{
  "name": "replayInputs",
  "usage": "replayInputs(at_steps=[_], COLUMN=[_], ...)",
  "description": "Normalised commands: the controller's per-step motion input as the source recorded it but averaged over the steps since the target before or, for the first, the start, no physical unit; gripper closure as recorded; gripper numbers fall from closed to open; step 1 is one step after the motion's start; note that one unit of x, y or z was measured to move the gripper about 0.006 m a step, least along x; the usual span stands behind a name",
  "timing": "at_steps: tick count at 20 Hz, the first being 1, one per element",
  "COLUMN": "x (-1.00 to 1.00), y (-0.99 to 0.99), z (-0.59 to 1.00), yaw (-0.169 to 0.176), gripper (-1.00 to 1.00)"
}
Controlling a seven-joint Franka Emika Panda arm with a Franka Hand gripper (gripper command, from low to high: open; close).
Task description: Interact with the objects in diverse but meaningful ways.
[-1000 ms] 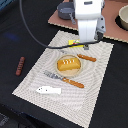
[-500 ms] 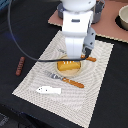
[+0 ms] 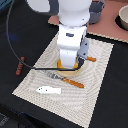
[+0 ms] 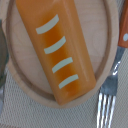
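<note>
The golden bread loaf (image 4: 57,50), marked with white stripes, lies on a round wooden plate (image 4: 27,82) and fills the wrist view. My gripper (image 3: 68,62) hangs straight over it on the striped placemat (image 3: 100,75). The white hand hides most of the loaf in the exterior view, and I cannot see how the fingers stand. The orange-handled knife (image 4: 107,100) lies beside the plate, its handle (image 3: 91,59) sticking out toward the exterior view's right. Nearer the camera are the orange-handled fork (image 3: 70,80) and the white fish (image 3: 48,90).
A red-brown sausage (image 3: 20,65) lies on the dark table off the mat at the exterior view's left. A white bowl (image 3: 123,19) and a grey pot (image 3: 95,10) stand on the pinkish surface at the back right. A black cable (image 3: 15,50) curves across the left side.
The arm has come from the back of the mat toward the camera and down, until it stands low over the bread loaf. The fish, fork and sausage have stayed put.
</note>
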Motion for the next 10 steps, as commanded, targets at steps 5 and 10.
replayInputs(at_steps=[5, 10], x=[-0.18, -0.11], y=[0.0, 0.0], z=[-0.11, -0.05], yaw=[0.107, 0.105], gripper=[-1.0, -1.0])
